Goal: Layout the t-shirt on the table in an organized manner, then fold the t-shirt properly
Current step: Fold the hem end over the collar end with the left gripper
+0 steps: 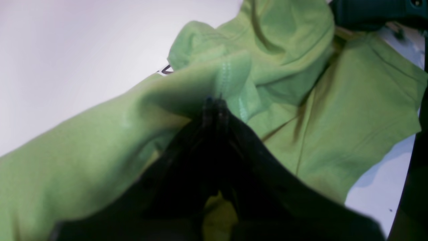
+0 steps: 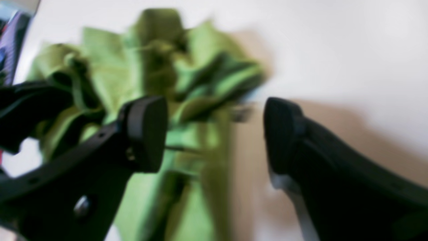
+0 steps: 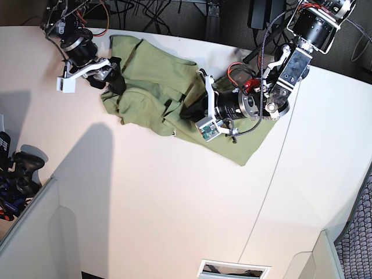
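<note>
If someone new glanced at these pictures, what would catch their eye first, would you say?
First the crumpled green t-shirt, bunched at the far side of the white table. Next the left gripper, shut on a fold of that cloth at its middle. The right gripper hangs open at the shirt's other end.

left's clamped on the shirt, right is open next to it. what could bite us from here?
1. The left gripper is pinching a bunched fold of the t-shirt, likely several layers; pulling could drag the whole heap instead of spreading it.
2. The right gripper is open at the shirt's far edge; with the cloth this crumpled, it may close on a wrinkle rather than a hem.
3. The left arm lies over the shirt on the table, so it could pin fabric and resist straightening.
</note>
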Controlling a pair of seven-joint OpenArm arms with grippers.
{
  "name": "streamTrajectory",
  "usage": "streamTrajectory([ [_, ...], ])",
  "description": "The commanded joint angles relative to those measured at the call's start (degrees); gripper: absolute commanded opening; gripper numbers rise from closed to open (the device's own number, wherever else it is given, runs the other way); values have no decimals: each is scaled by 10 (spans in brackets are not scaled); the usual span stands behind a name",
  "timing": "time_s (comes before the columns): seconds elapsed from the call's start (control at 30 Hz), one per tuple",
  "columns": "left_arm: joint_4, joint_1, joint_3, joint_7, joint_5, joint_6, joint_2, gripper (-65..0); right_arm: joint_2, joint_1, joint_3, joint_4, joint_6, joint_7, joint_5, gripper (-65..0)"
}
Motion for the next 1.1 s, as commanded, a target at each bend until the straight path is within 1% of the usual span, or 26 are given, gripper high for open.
streamTrajectory([
  [0.0,9,-14,-2,-15,-8,-9,1,-650,-1,0,-9,5,2,-12,-1,-206],
  [0.23,9,-21,-2,-15,-9,-9,1,-650,-31,2,-22,5,2,1,-11,-207],
  [0.4,9,-22,-2,-21,-11,-9,1,-650,-35,3,-23,5,2,8,-18,-212],
  [0.43,9,-22,-2,-22,-13,-9,1,-650,-35,3,-23,5,2,11,-22,-244],
  [0.47,9,-23,-2,-23,-13,-9,1,-650,-35,3,-23,5,2,13,-25,-309],
  [0.5,9,-24,-2,-23,-13,-9,1,-650,-35,3,-23,5,2,15,-26,-397],
  [0.57,9,-26,-2,-23,-13,-9,2,-650,-35,3,-23,5,2,21,-26,-592],
  [0.6,9,-28,-2,-23,-13,-9,2,-650,-35,3,-23,5,2,23,-27,-650],
  [0.7,9,-34,-2,-23,-16,-9,2,-650,-35,3,-23,5,2,32,-42,-650],
  [0.8,16,-40,-2,-23,-35,-9,1,-650,-33,3,-23,5,2,49,-56,-650],
  [0.9,40,-41,-2,-20,-43,-9,1,-650,-30,3,-22,5,2,60,-72,-650],
  [1.07,94,-41,-2,29,-85,-9,1,-650,-12,3,3,5,2,62,-76,-650],
])
